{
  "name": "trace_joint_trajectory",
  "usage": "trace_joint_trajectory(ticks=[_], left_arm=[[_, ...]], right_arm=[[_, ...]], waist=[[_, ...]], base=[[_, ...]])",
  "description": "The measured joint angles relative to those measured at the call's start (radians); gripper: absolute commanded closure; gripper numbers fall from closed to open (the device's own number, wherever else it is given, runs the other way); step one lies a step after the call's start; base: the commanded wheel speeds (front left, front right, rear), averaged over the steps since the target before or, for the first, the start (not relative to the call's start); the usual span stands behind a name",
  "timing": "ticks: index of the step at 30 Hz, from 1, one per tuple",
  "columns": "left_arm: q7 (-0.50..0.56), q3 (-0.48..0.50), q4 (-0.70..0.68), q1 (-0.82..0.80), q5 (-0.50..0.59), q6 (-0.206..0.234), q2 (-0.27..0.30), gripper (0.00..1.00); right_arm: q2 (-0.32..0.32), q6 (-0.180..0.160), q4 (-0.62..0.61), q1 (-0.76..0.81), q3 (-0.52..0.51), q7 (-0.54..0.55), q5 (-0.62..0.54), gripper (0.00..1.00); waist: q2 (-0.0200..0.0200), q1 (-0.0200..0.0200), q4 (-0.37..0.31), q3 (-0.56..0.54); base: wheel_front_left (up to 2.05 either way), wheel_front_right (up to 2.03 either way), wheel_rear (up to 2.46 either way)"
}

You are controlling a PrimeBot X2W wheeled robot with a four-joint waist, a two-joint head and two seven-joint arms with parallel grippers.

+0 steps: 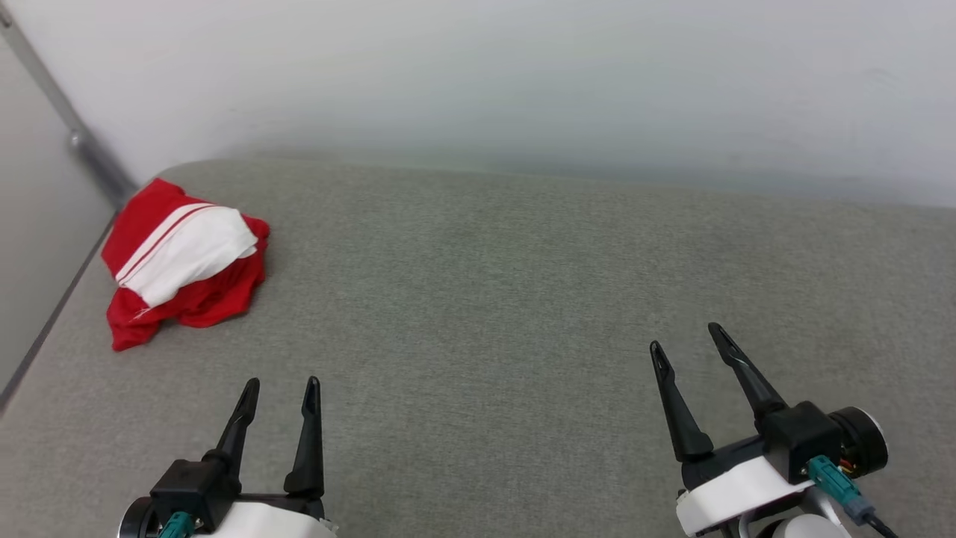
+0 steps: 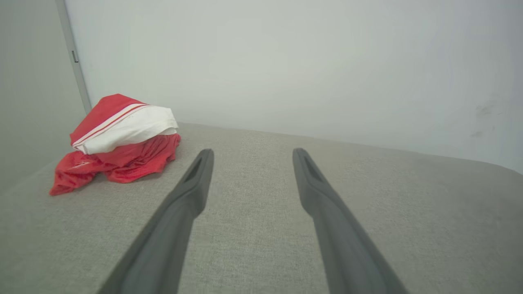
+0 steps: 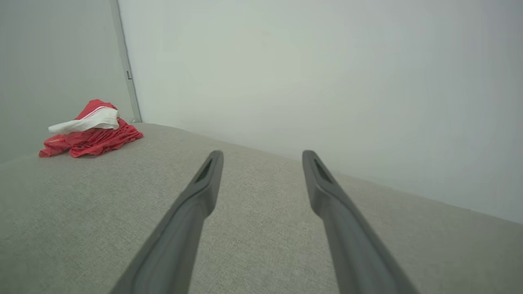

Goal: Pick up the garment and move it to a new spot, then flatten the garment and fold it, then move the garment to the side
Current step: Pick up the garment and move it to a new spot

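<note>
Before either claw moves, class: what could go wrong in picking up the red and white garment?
The garment lies crumpled near the far left edge of the grey surface, so the left claw may pinch several layers or nudge it off. The right claw, far across, might crowd the left if it reaches.

The garment lies bunched in a heap on the desk, at its far left corner, close to the left edge and just before the wall that runs behind the desk. A post stands in the corner just behind the garment. The left gripper sits over the near left part of the desk and the right gripper over the near right, well apart from each other. The garment lies ahead and to the left of both, nearer the left gripper, touching neither.
</note>
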Motion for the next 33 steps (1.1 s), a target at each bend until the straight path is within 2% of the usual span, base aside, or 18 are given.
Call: trace_joint_trajectory(ticks=[11,18,24,33], left_arm=[[0.000,0.038,0.001,0.013,0.011,-0.002,0.000,0.00],[0.000,0.046,-0.002,0.024,-0.005,-0.006,0.001,0.00],[0.000,0.043,-0.004,0.030,0.008,-0.009,0.000,0.00],[0.000,0.038,-0.006,0.033,0.019,-0.009,0.000,0.00]], right_arm=[[0.000,0.000,0.007,0.008,0.030,0.000,-0.006,0.00],[0.000,0.000,0.005,0.009,0.037,0.000,0.028,0.00],[0.001,0.000,0.006,0.009,0.050,0.000,0.030,0.00],[0.001,0.000,0.009,0.012,0.057,0.000,0.032,0.00]], waist=[[0.0000,0.0000,0.167,-0.009],[0.0000,-0.0001,0.268,-0.012],[0.0000,0.0000,0.315,-0.013],[0.0000,0.0000,0.339,-0.021]], base=[[0.00,0.00,0.00],[0.00,0.00,0.00],[0.00,0.00,0.00],[0.00,0.00,0.00]])
